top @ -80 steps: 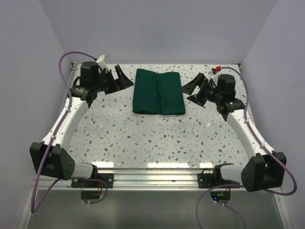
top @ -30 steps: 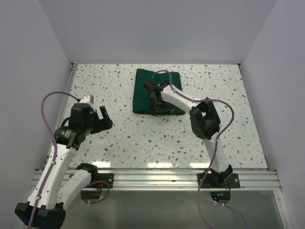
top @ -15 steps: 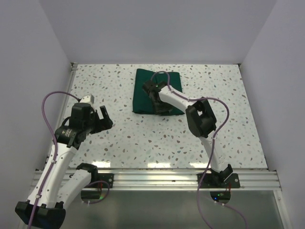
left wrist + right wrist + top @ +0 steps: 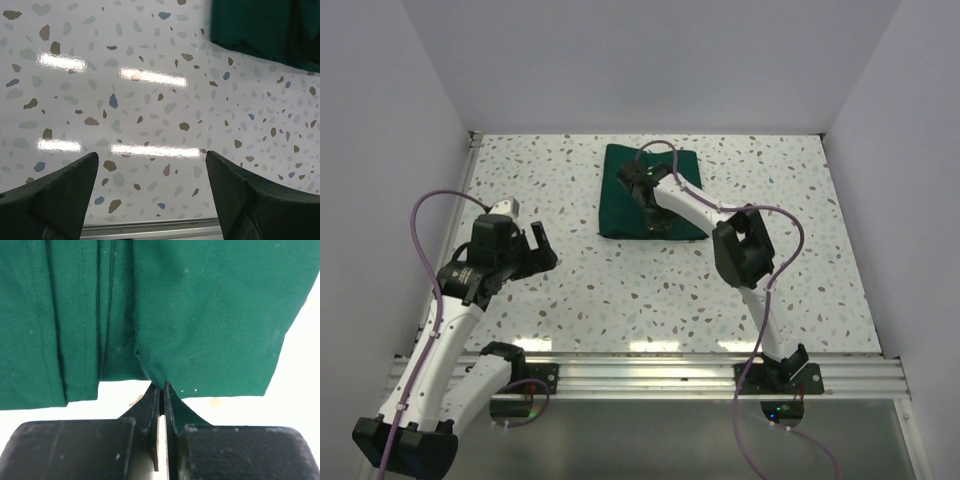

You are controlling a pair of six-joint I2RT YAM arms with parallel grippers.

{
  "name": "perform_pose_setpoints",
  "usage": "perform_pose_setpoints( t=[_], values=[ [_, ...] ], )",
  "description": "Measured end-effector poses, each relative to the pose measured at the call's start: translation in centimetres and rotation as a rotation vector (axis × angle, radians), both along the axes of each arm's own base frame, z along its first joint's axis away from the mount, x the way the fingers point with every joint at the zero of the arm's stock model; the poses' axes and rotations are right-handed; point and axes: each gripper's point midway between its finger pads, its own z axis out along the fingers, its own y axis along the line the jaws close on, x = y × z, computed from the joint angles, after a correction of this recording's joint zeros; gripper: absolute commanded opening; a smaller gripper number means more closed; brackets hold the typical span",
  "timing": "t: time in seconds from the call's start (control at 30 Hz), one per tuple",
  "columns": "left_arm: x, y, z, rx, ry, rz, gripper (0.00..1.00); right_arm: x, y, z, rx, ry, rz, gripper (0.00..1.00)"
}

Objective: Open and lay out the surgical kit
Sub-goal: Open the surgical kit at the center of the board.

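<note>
**Two arms, right hand pinching the wrap's near edge**

Green cloth wrap (image 4: 620, 195) lay folded flat as a rectangle on the far middle of the speckled counter (image 4: 790, 220). Several lengthwise folds and a stitched seam ran across its top in the right wrist view.

Right arm reached from its base in a bent line over the wrap, purple cable looping above it. Right hand (image 4: 161, 387) was closed, both fingers pressed together on a small tuck of the cloth wrap (image 4: 200, 315) at its near edge. The cloth puckered up into a point where the fingertips met. A thin strip of counter showed under that edge.

Left hand (image 4: 541, 251) hung over bare counter, well apart from the wrap and to its near left. Its fingers stood wide apart with nothing between them. In the left wrist view the left hand (image 4: 150, 155) framed only speckled counter (image 4: 150, 100) with light glare. A corner of the wrap (image 4: 260, 25) sat at the top right of that view.

Wrap was closed; contents hidden, could not tell what was inside.
</note>
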Motion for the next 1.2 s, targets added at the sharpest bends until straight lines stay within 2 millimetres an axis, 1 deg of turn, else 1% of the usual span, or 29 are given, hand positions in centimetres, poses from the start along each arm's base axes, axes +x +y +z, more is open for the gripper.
perform_pose_setpoints(
  t=[0.07,0.17,0.2,0.27,0.33,0.37,0.43,0.5,0.57,0.63,0.67,0.73,0.8,0.83,0.87,0.9,0.97,1.03,1.13,1.2],
  values=[
    [0.0,0.0,-0.1,0.001,0.004,0.000,0.92,0.1,0.0,0.6,0.004,-0.005,-0.002,0.00],
    [0.1,0.0,-0.3,0.002,0.012,0.000,0.92,0.6,-0.4,2.2,0.017,-0.028,-0.017,0.00],
    [0.1,0.0,-0.3,0.003,0.015,0.000,0.92,0.8,-0.7,2.7,0.023,-0.037,-0.026,0.00],
    [0.1,0.0,-0.4,0.004,0.019,0.000,0.92,1.6,-1.9,4.2,0.044,-0.067,-0.061,0.00],
    [0.2,0.0,-0.5,0.005,0.023,0.000,0.92,2.7,-3.8,5.7,0.061,-0.101,-0.118,0.00],
    [0.2,0.0,-0.5,0.006,0.025,0.000,0.92,3.4,-5.3,6.6,0.068,-0.122,-0.158,0.00],
    [0.2,0.0,-0.6,0.006,0.026,0.000,0.92,4.4,-8.9,7.7,0.073,-0.152,-0.246,0.00],
    [0.2,0.0,-0.6,0.006,0.027,0.000,0.92,4.9,-12.9,8.3,0.070,-0.171,-0.341,0.00],
    [0.2,0.0,-0.6,0.008,0.026,0.001,0.92,4.7,-16.9,8.1,0.047,-0.170,-0.435,0.00],
    [0.2,0.0,-0.6,0.009,0.028,0.002,0.92,4.1,-20.4,7.2,0.019,-0.154,-0.523,0.00],
    [0.2,0.0,-0.6,0.009,0.029,0.002,0.92,3.7,-21.4,6.6,0.005,-0.142,-0.553,0.00],
    [0.3,0.0,-0.8,0.012,0.034,0.001,0.92,2.1,-23.1,4.6,-0.021,-0.094,-0.613,0.00],
    [0.3,0.1,-0.9,0.018,0.042,-0.001,0.92,0.8,-23.7,2.8,-0.034,-0.051,-0.644,0.00],
    [0.3,0.1,-1.0,0.020,0.045,-0.001,0.92,0.0,-23.8,1.6,-0.036,-0.022,-0.655,0.22],
    [0.4,0.1,-1.1,0.021,0.048,-0.002,0.92,-0.4,-23.8,1.2,-0.037,-0.008,-0.657,0.50],
    [0.4,0.1,-1.2,0.023,0.053,-0.003,0.92,-0.7,-23.7,0.6,-0.033,0.008,-0.660,0.97],
    [0.6,0.0,-1.3,0.026,0.060,-0.005,0.92,-1.3,-23.6,-0.5,-0.033,0.040,-0.659,0.99],
    [1.0,0.0,-1.4,0.032,0.065,-0.012,0.93,-1.2,-23.5,-1.3,-0.028,0.054,-0.659,0.99],
    [2.0,-0.2,-1.7,0.044,0.079,-0.022,0.92,-1.1,-23.7,-1.3,-0.026,0.050,-0.662,0.99],
    [3.4,-0.5,-1.8,0.058,0.096,-0.028,0.92,-1.1,-23.9,-1.2,-0.028,0.047,-0.661,0.99]
  ],
)
